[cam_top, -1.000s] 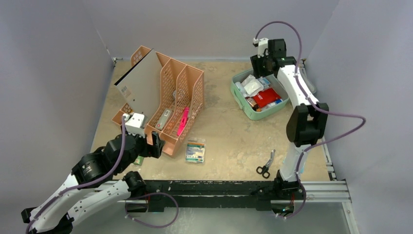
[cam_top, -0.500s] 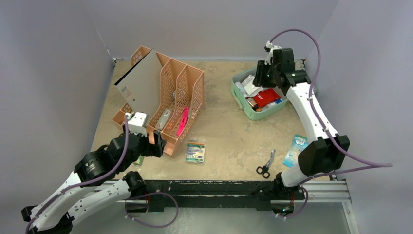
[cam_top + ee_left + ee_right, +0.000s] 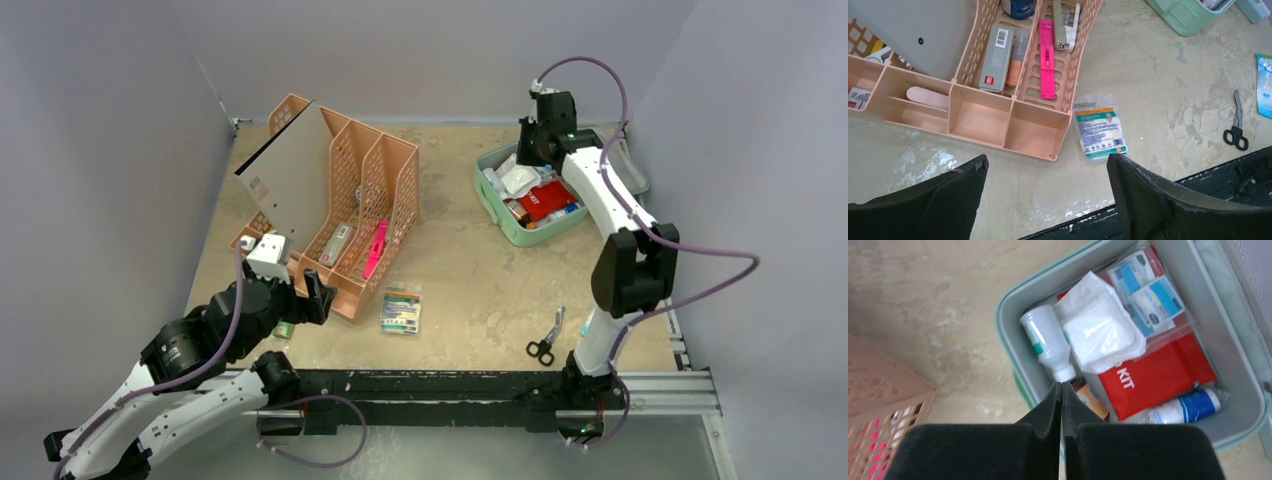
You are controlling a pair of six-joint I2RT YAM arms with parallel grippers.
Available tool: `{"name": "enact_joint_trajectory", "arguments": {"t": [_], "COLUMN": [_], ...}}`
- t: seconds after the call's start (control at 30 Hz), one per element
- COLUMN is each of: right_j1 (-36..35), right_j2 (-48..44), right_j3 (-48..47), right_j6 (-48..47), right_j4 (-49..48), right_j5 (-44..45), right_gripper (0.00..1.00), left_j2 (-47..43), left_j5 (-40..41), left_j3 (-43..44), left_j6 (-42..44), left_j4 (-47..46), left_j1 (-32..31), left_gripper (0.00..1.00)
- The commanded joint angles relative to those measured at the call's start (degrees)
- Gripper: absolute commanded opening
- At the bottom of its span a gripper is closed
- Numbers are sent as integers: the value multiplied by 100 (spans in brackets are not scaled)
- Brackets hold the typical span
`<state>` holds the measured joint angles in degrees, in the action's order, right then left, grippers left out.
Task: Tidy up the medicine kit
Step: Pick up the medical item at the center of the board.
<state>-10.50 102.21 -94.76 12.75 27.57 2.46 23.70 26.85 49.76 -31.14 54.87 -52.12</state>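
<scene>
Nearest the bases, on the left: the left gripper, jaws wide apart with nothing between them, poised above the table just short of the orange rack and a printed gauze packet lying flat beside it. To the near right, black-handled scissors and, near them, a blue packet — both loose on the table, well apart from the case. Farther back on the right, the medicine kit, lid open, holding a white bottle, a white pad, a red pouch and a blue-and-white roll. Directly over it, the right gripper, jaws pressed together on nothing, tips above the bottle's cap.

Reads as a gap between items — kit partly filled, four pieces left outside. Probably calls next for a trip to one of the strays: jaws opened first, then a low, careful approach. Thin things, flat against the table, with little edge to pinch.
</scene>
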Motion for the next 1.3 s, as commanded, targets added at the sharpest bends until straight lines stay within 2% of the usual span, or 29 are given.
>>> {"name": "enact_joint_trajectory", "arguments": {"t": [0.0, 0.27, 0.43, 0.67, 0.9, 1.1, 1.27], "right_j1": [8, 100, 168, 180, 177, 179, 180], "right_j2": [497, 1433, 2044, 2416, 2292, 1761, 930], "right_j3": [-392, -892, -1295, -1264, -1163, -1225, -590], "right_j6": [-211, -728, -820, -689, -703, -606, -524], "right_j4": [-574, -877, -786, -746, -666, -217, -111], "right_j5": [558, 1217, 1163, 1107, 1182, 1084, 1102], "right_gripper": [0, 0, 0, 0, 0, 0, 13], "left_j2": [-199, -294, -187, -67, -92, -124, -130], "left_j5": [171, 274, 290, 293, 304, 287, 265], "left_j3": [137, 93, 71, 91, 80, 107, 98], "left_j6": [-197, -217, -202, -157, -153, -173, -182], "left_j4": [113, 136, 90, 77, 68, 77, 43], "left_j1": [17, 17, 17, 17, 17, 17, 17], "left_gripper": [88, 88, 87, 88, 88, 88, 88]}}
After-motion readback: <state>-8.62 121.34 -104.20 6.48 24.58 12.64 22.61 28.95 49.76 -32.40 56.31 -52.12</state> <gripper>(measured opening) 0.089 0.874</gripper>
